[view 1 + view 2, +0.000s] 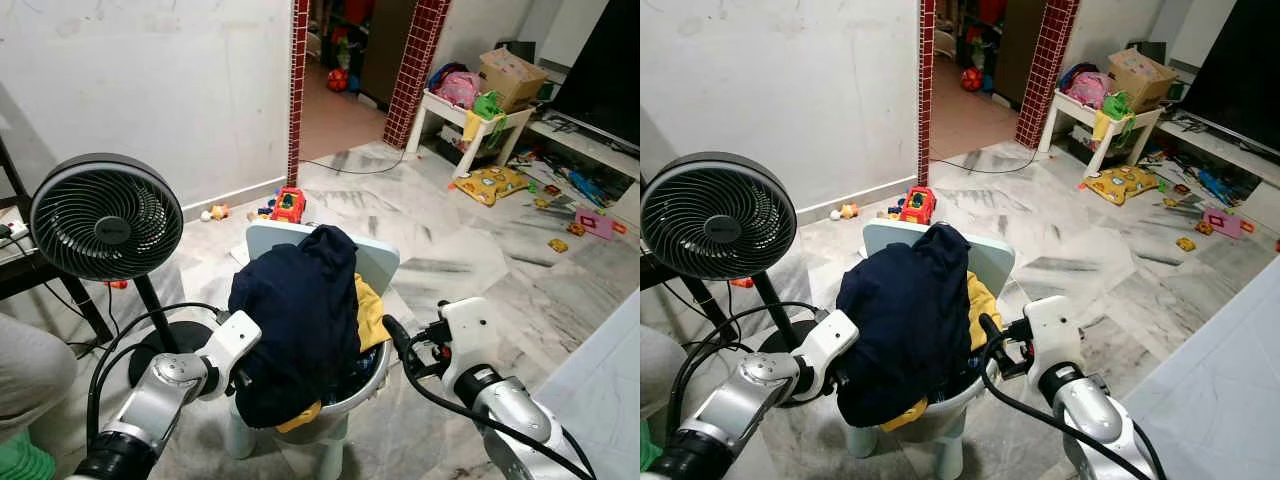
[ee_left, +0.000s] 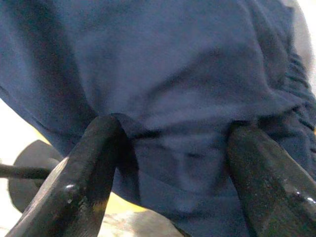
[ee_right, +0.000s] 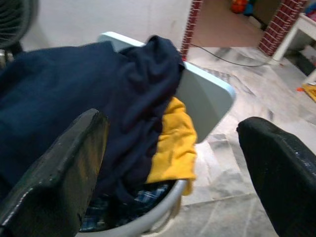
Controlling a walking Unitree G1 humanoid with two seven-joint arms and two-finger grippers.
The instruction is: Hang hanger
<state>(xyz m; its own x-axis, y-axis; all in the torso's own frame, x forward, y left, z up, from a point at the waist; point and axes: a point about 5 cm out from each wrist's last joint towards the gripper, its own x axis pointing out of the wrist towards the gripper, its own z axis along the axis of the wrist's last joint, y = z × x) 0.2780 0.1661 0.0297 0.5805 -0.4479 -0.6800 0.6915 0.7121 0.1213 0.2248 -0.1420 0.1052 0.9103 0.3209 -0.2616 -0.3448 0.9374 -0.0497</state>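
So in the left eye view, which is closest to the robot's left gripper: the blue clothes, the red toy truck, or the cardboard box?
1. Blue clothes: touching the left gripper, piled in the basin.
2. Red toy truck: on the floor beyond the chair.
3. Cardboard box: far right, on the white table.

Black fan left (toys by wall).

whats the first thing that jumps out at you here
A heap of clothes, a navy garment over a yellow one, is piled in a basin on a pale blue chair directly before the robot. The left gripper is open against the navy cloth, and the right gripper is open beside the basin. A black fan stands to the left, and toys litter the marble floor.
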